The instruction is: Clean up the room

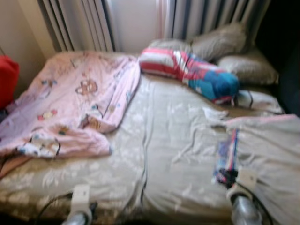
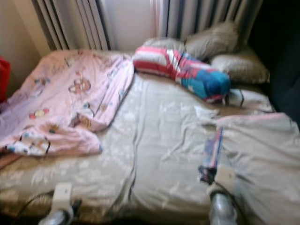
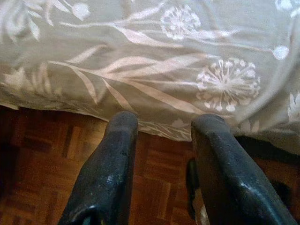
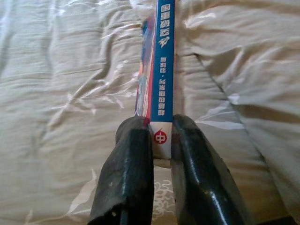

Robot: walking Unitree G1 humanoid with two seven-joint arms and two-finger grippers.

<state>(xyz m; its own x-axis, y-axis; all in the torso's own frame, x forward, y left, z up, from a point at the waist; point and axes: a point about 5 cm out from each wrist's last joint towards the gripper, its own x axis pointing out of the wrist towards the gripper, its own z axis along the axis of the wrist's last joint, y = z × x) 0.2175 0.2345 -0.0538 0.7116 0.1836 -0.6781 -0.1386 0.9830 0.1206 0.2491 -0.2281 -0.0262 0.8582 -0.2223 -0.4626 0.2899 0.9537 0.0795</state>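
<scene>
My right gripper (image 4: 157,136) is shut on a thin book (image 4: 161,70) with a blue spine, held edge-up over the bed's right side. The same book (image 1: 226,152) shows above my right wrist in the eye views. My left gripper (image 3: 161,126) is open and holds nothing; it hangs at the bed's near edge, over the wooden floor (image 3: 42,159). A pink patterned blanket (image 1: 70,103) lies crumpled across the bed's left half. A striped red, white and blue bundle (image 1: 192,70) rests near the pillows (image 1: 220,40).
The bed (image 1: 154,140) has a beige floral sheet and fills most of the scene. A grey quilt (image 1: 272,154) is heaped at the right. Curtains (image 1: 79,23) hang behind the bed. Something red (image 1: 7,79) stands at the far left.
</scene>
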